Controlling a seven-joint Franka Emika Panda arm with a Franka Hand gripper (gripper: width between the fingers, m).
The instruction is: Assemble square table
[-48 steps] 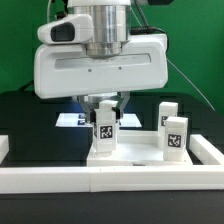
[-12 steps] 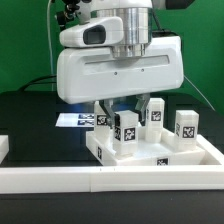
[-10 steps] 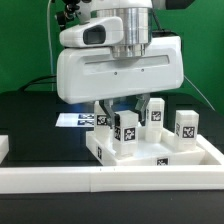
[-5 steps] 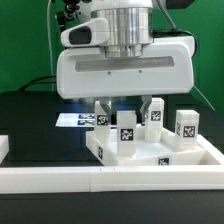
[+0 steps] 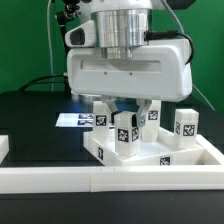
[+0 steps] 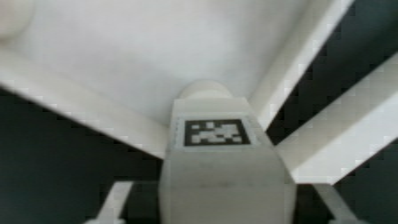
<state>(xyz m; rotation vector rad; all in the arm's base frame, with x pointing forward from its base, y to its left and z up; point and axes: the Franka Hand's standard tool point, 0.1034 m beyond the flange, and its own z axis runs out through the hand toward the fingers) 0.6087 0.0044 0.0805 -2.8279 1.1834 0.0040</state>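
While the arm hangs straight down, its gripper (image 5: 125, 112) is clamped on a leg block (image 5: 125, 133).
Exterior view: that leg stands upright on the square table (image 5: 150, 158); two more legs at 2 o'clock. Wrist view: fingers (image 6: 121, 200) flank the tagged leg (image 6: 217, 150) above the slab (image 6: 125, 60).

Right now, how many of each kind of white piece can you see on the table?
Leg blocks with tags: 4, one under the gripper, three others
Square slab: 1
Barrier rails: 3
Printed marker sheet: 1
Total: 9
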